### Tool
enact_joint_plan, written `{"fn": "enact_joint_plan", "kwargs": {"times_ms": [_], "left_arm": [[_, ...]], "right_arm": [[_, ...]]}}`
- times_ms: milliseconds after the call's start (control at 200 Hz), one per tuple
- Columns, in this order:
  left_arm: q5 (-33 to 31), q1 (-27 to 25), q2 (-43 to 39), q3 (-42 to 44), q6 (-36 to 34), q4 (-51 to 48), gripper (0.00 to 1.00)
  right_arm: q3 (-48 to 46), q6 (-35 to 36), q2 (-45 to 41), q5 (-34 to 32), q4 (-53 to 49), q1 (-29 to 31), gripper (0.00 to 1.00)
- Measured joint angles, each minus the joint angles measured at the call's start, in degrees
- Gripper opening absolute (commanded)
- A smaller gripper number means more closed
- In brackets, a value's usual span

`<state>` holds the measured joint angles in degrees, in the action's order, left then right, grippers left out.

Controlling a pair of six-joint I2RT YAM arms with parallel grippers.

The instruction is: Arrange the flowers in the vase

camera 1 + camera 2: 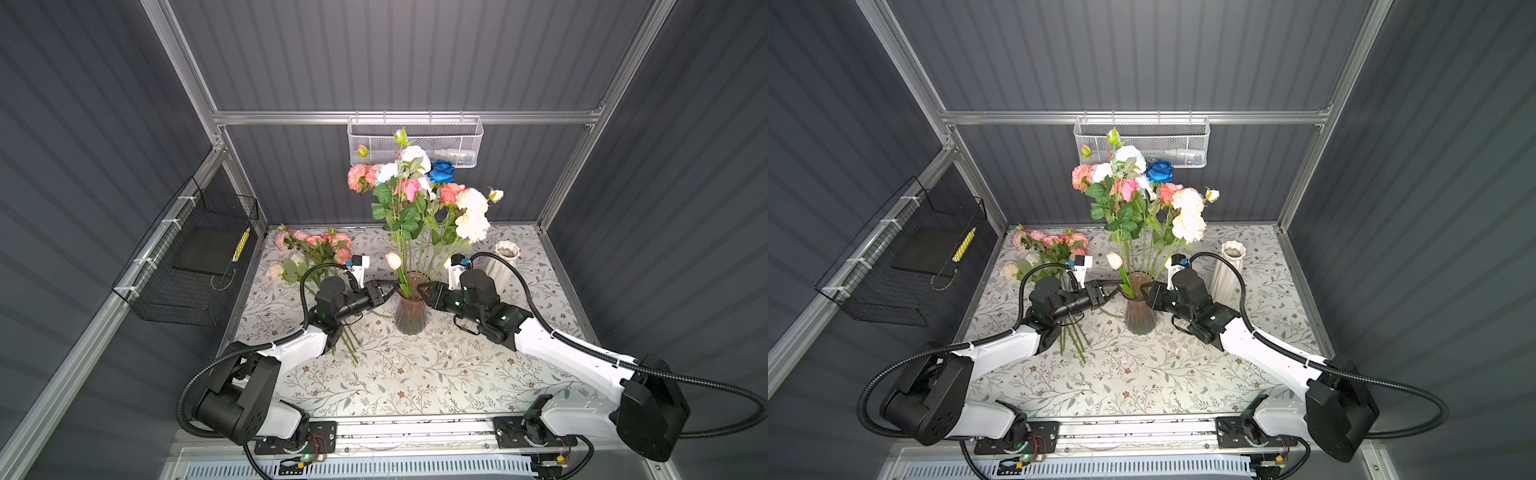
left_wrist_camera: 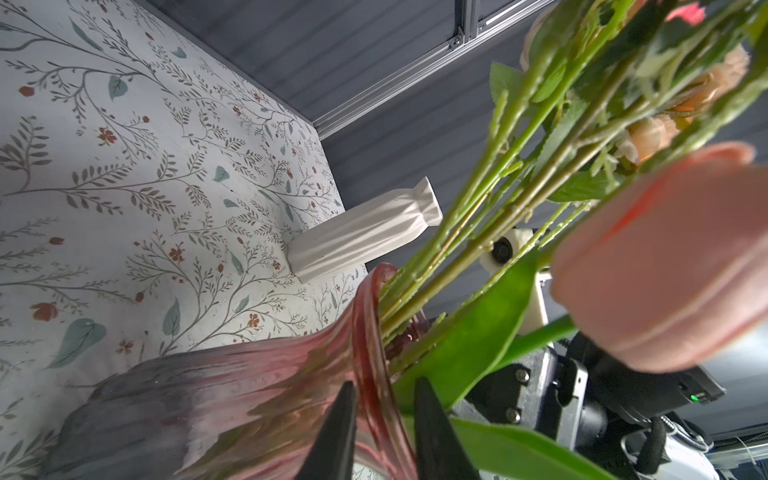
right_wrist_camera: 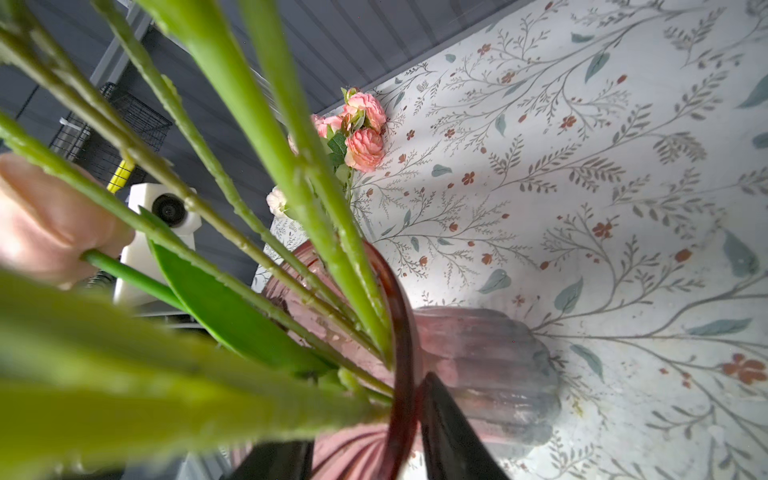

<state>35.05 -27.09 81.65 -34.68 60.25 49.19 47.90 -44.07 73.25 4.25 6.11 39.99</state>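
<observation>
left wrist view: left hand [image 2: 384, 384] and right hand [image 1: 423, 291] straddle the vase [image 2: 249, 395] rim, likely steadying it; clenched or not, i cannot tell. flowers [image 1: 409, 189] stand inside; next, grip the rim with both hands.

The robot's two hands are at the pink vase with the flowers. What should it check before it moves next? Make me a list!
1. Pink vase stands upright on the table: ok.
2. Left hand has a finger on each side of the vase's rim: ok.
3. Right hand has too: ok.
4. Both hands squeeze the rim tight enough: cannot tell.
5. Every flower is in the vase: not ok; a pink bunch lies on the table.
</observation>
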Motion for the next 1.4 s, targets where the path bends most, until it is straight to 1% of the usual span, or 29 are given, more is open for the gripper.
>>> {"fn": "enact_joint_plan", "kwargs": {"times_ms": [50,190,285,615,895,1191,1401], "left_arm": [[0.17,0.0,0.33,-0.07,0.07,0.59,0.21],[-0.09,0.09,0.92,-0.37,0.46,1.16,0.21],[-0.11,0.09,1.44,-0.76,0.72,1.4,0.2],[-1.75,0.66,6.03,-5.2,1.81,1.9,0.18],[-3.56,1.16,12.81,-13.11,1.4,0.92,0.16],[-3.74,3.15,20.76,-21.59,1.05,1.09,0.15],[-2.99,4.63,24.0,-25.35,1.01,1.4,0.16]], "right_arm": [[0.17,0.04,0.15,-0.33,0.04,-0.22,0.33],[0.76,0.44,0.42,-1.62,0.2,-0.72,0.27],[0.94,0.46,0.7,-2.36,0.68,-1.11,0.25],[2.97,1.16,4.55,-3.3,3.82,-3.1,0.24],[6.6,2.99,9.97,-2.93,6.8,-6.38,0.25],[13.53,3.63,17.0,0.17,6.56,-10.05,0.26],[17.03,4.2,20.28,2.86,6.14,-11.17,0.26]]}}
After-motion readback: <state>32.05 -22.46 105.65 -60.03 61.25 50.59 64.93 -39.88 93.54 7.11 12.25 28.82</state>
